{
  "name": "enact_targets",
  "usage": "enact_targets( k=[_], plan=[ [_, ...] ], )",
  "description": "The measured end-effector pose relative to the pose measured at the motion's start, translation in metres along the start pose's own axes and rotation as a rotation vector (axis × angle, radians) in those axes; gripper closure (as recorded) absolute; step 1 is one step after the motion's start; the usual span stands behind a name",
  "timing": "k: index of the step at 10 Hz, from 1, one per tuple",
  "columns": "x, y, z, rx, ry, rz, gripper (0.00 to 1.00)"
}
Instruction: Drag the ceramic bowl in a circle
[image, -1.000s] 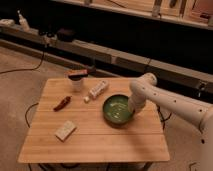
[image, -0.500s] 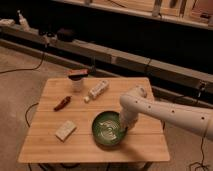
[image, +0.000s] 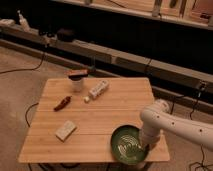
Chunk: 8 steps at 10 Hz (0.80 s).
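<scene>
Ceramic bowl (image: 127, 145) is seen at the surface's (image: 100, 117) front right edge; the hand (image: 146, 146) is set at the bowl's right rim, gripper shut.

The arm (image: 172, 122) was glossy off-white, built of thick rounded tube segments with a bulbous elbow joint. Its gripper (image: 145, 145), down at the near right table corner, looked darker.
</scene>
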Motion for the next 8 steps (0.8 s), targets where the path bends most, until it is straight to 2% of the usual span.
enact_targets(
  k=[1,2,4,6,8],
  plan=[
    [0.011,0.023,-0.001,-0.004,0.011,0.067,1.00],
    [0.033,0.039,-0.009,0.006,0.044,0.130,1.00],
    [0.085,0.053,-0.036,0.036,0.127,0.221,1.00],
    [0.133,0.052,-0.066,0.047,0.202,0.260,1.00],
    [0.170,0.035,-0.082,0.052,0.233,0.259,1.00]
  ],
)
